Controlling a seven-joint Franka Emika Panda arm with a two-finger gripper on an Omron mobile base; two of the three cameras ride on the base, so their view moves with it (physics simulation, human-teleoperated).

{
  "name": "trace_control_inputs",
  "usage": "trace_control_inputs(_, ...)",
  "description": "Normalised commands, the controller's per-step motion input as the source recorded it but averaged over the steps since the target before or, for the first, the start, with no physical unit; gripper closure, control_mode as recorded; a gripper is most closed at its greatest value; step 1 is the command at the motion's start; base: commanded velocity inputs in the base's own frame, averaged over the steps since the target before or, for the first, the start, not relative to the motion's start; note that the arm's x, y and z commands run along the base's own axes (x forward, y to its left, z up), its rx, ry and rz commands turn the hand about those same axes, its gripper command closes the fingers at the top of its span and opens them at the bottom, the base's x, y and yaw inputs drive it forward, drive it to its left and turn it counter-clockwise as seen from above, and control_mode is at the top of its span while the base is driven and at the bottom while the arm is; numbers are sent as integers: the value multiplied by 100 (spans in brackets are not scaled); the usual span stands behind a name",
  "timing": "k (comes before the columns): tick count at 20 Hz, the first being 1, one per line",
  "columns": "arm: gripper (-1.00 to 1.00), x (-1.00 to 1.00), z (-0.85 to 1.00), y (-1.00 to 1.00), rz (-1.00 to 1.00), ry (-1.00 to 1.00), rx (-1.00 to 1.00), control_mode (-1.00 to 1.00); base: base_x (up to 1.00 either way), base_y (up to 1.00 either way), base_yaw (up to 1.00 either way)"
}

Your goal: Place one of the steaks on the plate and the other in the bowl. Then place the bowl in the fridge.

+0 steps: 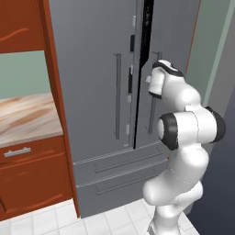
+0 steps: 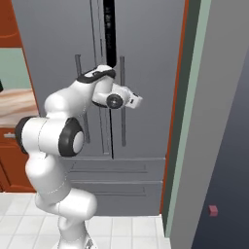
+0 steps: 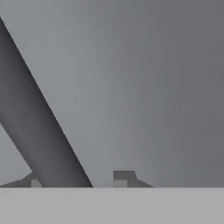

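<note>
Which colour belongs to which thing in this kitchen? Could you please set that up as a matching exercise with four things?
Things:
1. fridge
2. base cabinet
3. countertop
4. floor

Colours:
A. white tiles
B. grey steel
C. red-brown wood
D. pale marbled beige

Right pairs: 1-B, 2-C, 3-D, 4-A.
</note>
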Motion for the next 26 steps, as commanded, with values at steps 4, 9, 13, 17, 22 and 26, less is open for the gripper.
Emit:
trace_control_inputs(4, 100, -60, -19, -100, -29, 10, 25, -100, 0, 0, 0)
trace_control_inputs(9, 100, -45, -23, -100, -29, 7, 23, -100, 0, 0, 0)
trace_control_inputs(13, 100, -34, -16, -100, -28, 7, 22, -100, 0, 0, 0)
trace_control_inputs(17, 100, -31, -4, -100, -26, 9, 25, -100, 0, 0, 0)
trace_control_inputs(22, 100, -57, 0, -100, -18, 6, 33, -100, 0, 0, 0)
trace_control_inputs(26, 100, -72, 0, -100, -14, 5, 36, -100, 0, 0, 0)
